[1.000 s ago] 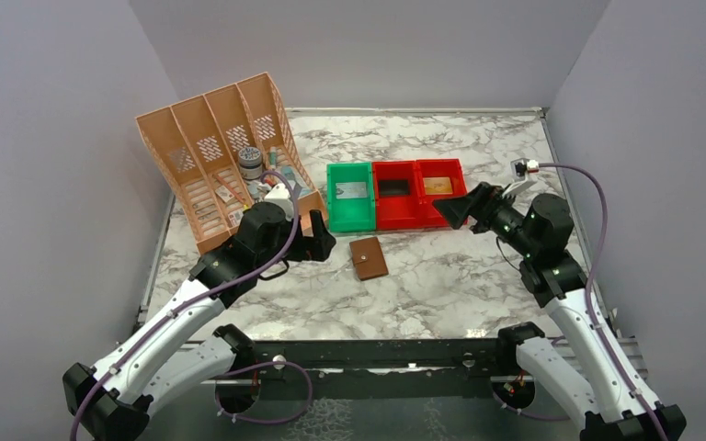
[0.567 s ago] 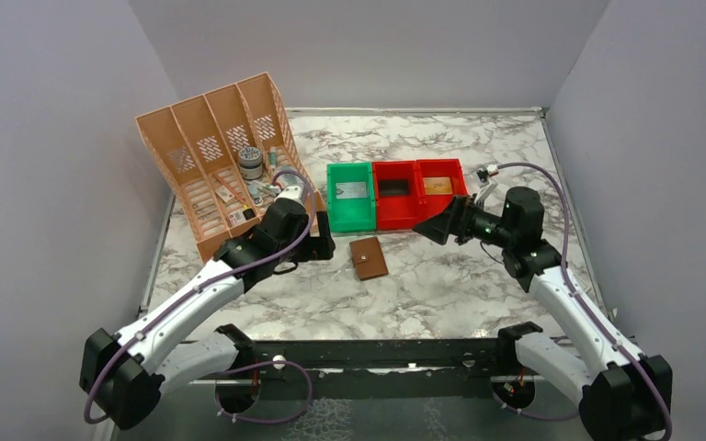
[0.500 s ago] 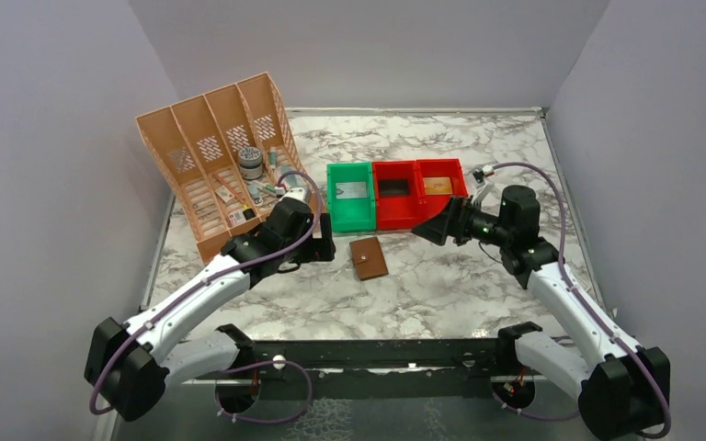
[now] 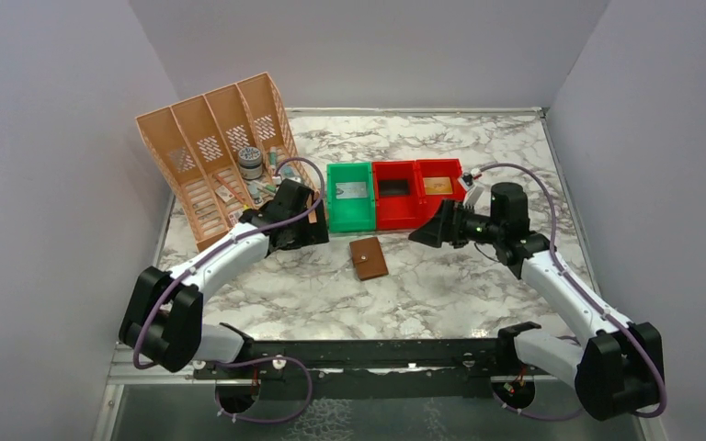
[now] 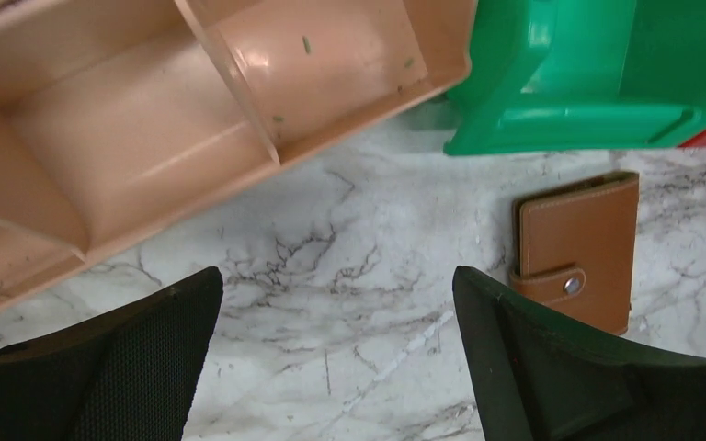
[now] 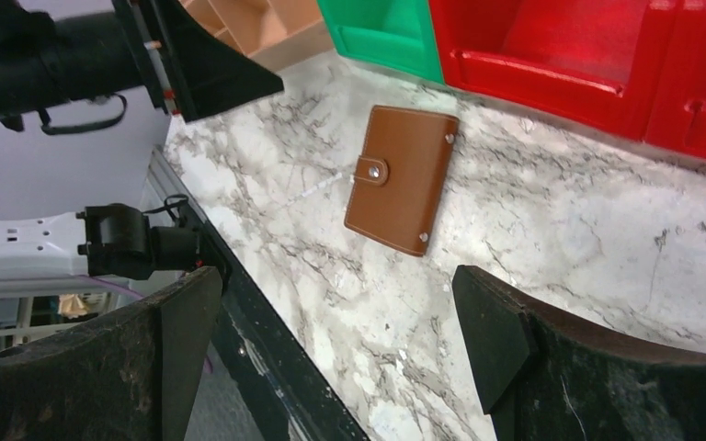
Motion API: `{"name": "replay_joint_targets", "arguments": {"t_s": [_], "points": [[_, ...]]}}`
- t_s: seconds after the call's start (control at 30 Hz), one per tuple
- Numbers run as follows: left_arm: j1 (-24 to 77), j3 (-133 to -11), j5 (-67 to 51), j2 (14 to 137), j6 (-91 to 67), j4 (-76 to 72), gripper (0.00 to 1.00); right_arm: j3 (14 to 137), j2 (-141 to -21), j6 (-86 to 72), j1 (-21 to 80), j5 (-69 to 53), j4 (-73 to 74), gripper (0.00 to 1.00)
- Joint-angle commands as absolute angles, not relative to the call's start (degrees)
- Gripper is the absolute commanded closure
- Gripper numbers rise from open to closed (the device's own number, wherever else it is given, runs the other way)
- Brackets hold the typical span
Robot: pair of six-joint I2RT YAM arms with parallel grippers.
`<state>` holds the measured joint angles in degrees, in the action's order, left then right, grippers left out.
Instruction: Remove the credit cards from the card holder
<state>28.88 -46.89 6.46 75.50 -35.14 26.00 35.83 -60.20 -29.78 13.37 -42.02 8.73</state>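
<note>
A pale marble-veined desk (image 4: 441,285) carries a peach slotted organiser (image 4: 204,138) at its far left, leaning back; a round grey tin (image 4: 250,162) and small oddments sit in its compartments. Just right of it stand a green bin (image 4: 351,219), a middle red bin (image 4: 395,213) and an end red bin (image 4: 439,164), touching in a row; the green one holds a flat grey piece.

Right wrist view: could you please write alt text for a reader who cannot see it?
A closed brown card holder lies on the marble table near a green bin and red bins. The open right tool points toward it.
</note>
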Motion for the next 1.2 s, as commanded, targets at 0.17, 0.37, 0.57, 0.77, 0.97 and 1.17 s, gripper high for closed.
{"name": "replay_joint_targets", "arguments": {"t_s": [0.17, 0.37, 0.57, 0.77, 0.97, 1.17], "points": [[23.6, -50.7, 7.4, 82.9, -33.0, 17.2, 0.02, 42.4, -66.5, -22.8, 13.1, -29.3, 17.8, 0.02], [21.0, -52.2, 8.9, 86.6, -32.3, 15.1, 0.03, 49.3, -71.5, -19.3, 13.3, -16.2, 21.4, 0.05], [19.7, -56.0, 9.0, 90.7, -31.1, 14.0, 0.04, 56.2, -79.5, -17.6, 14.9, -8.8, 22.0, 0.13], [18.6, -60.4, 9.4, 94.1, -29.6, 14.3, 0.04, 58.6, -83.1, -18.3, 15.7, -7.1, 21.6, 0.15], [18.5, -65.3, 5.8, 99.0, -28.0, 14.1, 0.05, 58.4, -84.8, -18.2, 16.4, -7.1, 21.1, 0.16], [18.5, -67.6, 2.4, 101.9, -28.0, 13.3, 0.08, 58.4, -86.0, -18.0, 16.8, -7.9, 20.0, 0.18]]}}
